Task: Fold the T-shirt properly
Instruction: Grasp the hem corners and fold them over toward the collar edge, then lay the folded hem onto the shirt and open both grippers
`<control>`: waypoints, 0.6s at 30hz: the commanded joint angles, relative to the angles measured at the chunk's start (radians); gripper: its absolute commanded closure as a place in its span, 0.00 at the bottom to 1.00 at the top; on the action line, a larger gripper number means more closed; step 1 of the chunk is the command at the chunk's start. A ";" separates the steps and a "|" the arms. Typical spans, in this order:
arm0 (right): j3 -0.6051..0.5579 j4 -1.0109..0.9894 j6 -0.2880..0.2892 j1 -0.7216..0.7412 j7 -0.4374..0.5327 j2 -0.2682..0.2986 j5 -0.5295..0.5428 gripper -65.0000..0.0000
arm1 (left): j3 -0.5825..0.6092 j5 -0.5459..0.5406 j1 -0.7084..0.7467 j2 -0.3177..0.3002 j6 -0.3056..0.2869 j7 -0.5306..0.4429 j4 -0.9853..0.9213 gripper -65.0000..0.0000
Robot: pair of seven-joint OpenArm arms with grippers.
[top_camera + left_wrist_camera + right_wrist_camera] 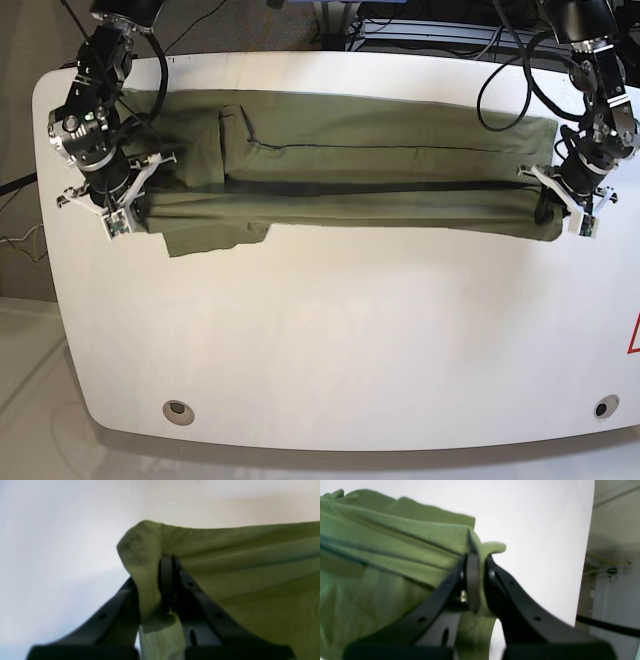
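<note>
The olive-green T-shirt (350, 165) lies stretched in a long band across the far half of the white table (330, 330), with a lengthwise fold along its middle. My left gripper (170, 562) is shut on a bunched corner of the T-shirt (237, 562) at the base view's right end (549, 203). At the other end, my right gripper (478, 560) is shut on a pinch of the T-shirt (395, 547), seen in the base view at the left (140, 200). A sleeve flap (205, 235) pokes out toward the front near the right gripper.
Cables (500, 70) run down both arms behind the table's far edge. Two round holes (178, 408) sit near the table's front corners. A red mark (633, 335) shows at the right edge. The right wrist view shows the table's edge and wiring (607, 567) beyond.
</note>
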 commanded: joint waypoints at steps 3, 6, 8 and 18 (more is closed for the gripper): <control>0.008 0.027 -0.009 -0.038 0.013 0.012 -0.004 1.00 | -0.009 -0.006 0.028 -0.020 0.010 -0.006 0.056 1.00; 0.008 0.027 -0.009 -0.064 0.013 0.012 -0.004 1.00 | -0.025 -0.006 0.040 -0.020 0.010 0.034 0.073 1.00; 0.016 0.028 -0.009 -0.084 0.013 0.011 -0.004 1.00 | -0.039 -0.006 0.047 -0.020 0.008 0.060 0.082 1.00; 0.062 0.028 -0.009 -0.152 0.016 0.009 -0.001 1.00 | -0.081 -0.004 0.101 -0.020 0.007 0.116 0.110 1.00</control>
